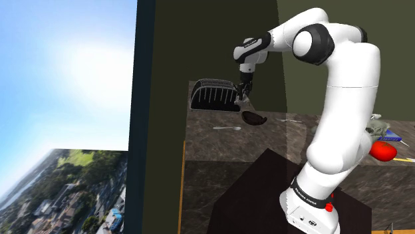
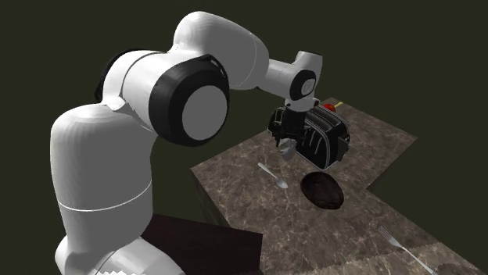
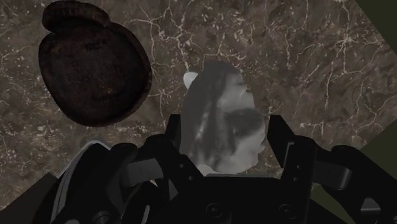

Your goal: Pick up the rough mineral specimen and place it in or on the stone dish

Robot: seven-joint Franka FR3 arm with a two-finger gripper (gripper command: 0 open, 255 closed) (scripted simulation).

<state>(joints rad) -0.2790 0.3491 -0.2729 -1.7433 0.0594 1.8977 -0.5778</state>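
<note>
1. The grasp is done. The gripper (image 3: 226, 130) has its fingers (image 3: 283, 143) clenched on the rock (image 3: 219, 118), one on each flank of the pale grey lump.
2. The lift looks done too. In the second exterior view the rock hangs from the gripper, clear of the counter (image 2: 258, 226), with nothing touching it from below.
3. The placing is not done. The dish (image 3: 92, 70) is dark and empty and sits on the counter apart from the rock.
4. In the shoulder view the dish lies near the gripper at about five o'clock. In the second exterior view it lies at about four o'clock from the rock.
5. What seems left is to carry the rock across until it is over the dish, lower it, and let go.
6. A spoon (image 1: 227, 127) lies on the counter at about eight o'clock from the dish in the shoulder view. It looks to be off the short path between rock and dish.
</note>
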